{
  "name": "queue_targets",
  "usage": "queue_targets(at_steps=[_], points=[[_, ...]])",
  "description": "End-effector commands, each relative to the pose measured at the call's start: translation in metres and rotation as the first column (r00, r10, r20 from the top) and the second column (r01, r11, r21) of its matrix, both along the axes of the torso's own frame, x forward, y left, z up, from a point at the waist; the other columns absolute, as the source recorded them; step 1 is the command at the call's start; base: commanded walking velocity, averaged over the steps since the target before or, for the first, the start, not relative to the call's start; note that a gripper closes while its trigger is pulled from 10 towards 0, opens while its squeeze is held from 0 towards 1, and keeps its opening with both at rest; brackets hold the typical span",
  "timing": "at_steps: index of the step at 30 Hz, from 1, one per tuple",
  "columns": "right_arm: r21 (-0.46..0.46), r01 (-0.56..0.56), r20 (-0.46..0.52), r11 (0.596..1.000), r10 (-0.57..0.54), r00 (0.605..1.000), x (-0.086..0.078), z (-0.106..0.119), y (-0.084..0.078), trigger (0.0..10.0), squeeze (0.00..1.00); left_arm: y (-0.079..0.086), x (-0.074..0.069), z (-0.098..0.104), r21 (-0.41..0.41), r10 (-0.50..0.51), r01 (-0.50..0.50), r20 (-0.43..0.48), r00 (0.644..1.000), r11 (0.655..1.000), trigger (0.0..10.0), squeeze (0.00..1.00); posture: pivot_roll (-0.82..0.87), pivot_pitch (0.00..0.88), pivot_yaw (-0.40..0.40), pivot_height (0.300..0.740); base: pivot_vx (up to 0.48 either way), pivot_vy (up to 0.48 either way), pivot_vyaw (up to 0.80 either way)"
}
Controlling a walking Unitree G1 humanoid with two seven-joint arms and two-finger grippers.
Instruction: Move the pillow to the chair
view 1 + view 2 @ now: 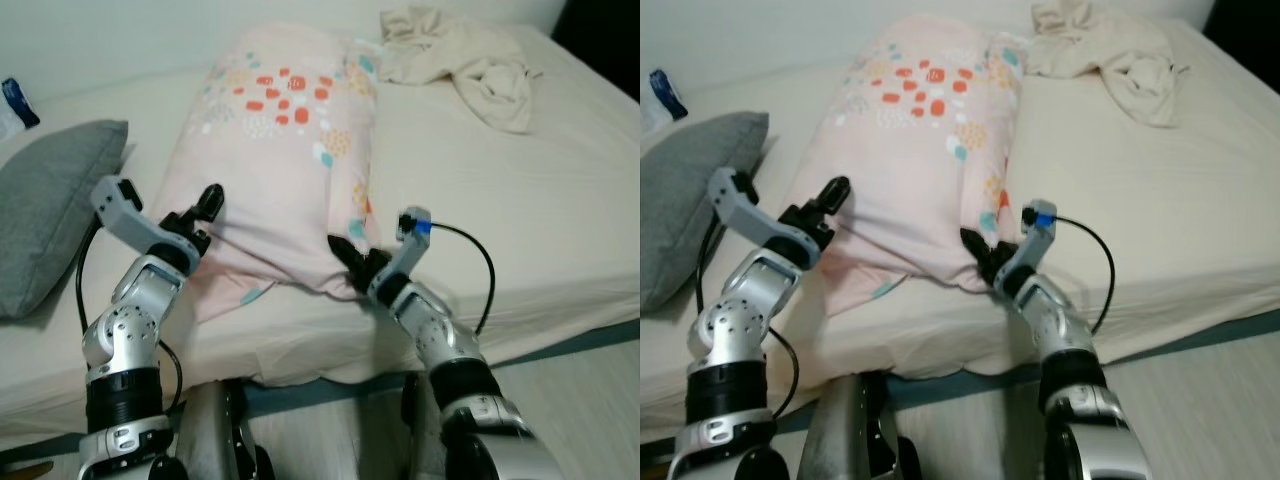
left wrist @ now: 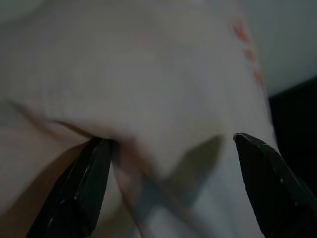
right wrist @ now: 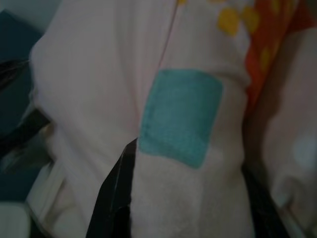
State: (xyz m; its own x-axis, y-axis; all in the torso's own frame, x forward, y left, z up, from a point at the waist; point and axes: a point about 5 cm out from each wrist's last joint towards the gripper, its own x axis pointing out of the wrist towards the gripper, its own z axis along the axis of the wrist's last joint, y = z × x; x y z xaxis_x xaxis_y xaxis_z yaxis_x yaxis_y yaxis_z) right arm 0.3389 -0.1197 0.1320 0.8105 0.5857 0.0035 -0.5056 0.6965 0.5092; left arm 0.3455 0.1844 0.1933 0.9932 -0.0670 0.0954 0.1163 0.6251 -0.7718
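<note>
Pillow (image 1: 285, 160), pink with orange dots, lies on a cream bed (image 1: 560, 200), centre frame. Left gripper (image 1: 203, 212) spreads wide against its left edge. Right gripper (image 1: 985, 258) straddles a fold; its wrist view reveals a teal patch (image 3: 181, 116).

Two silver, jointed metal arms with black bands near the shoulders end in long black two-fingered grippers, the left gripper (image 1: 203, 205) and the right gripper (image 1: 350, 255). Each wrist carries a grey camera block; the right one bears a blue marking. A thin black cable loops beside each forearm.
</note>
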Motion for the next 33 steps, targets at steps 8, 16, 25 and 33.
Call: queue_targets(at_steps=[8,16,25,33], points=[[-0.008,-0.219,-0.057,0.976,0.218,0.974,-0.054,-0.007,0.022,0.0,0.0,0.0,-0.004,-0.039,0.017,0.123,-0.122,-0.199,0.972,0.992,10.0,0.0,0.02,0.32,0.115,0.488,0.0,0.0,0.0],[0.005,-0.231,-0.071,0.973,0.23,0.971,-0.062,0.002,0.031,0.0,0.0,-0.024,-0.008,-0.048,-0.029,0.068,-0.077,-0.236,0.969,0.997,10.0,0.0,0.02,0.312,0.114,0.488,0.0,0.0,0.0],[-0.044,-0.206,-0.113,0.978,0.2,0.973,-0.064,-0.004,0.034,0.0,0.0,-0.052,-0.011,-0.052,-0.143,-0.027,-0.009,-0.245,0.969,0.99,10.0,0.0,0.01,0.307,0.112,0.488,0.0,0.0,0.0],[-0.09,-0.15,-0.131,0.985,0.138,0.982,-0.059,-0.007,0.03,0.0,0.0,-0.085,-0.019,-0.035,-0.351,-0.198,0.145,-0.119,0.973,0.925,0.0,0.0,0.01,0.3,0.111,0.488,0.0,0.0,0.0]])
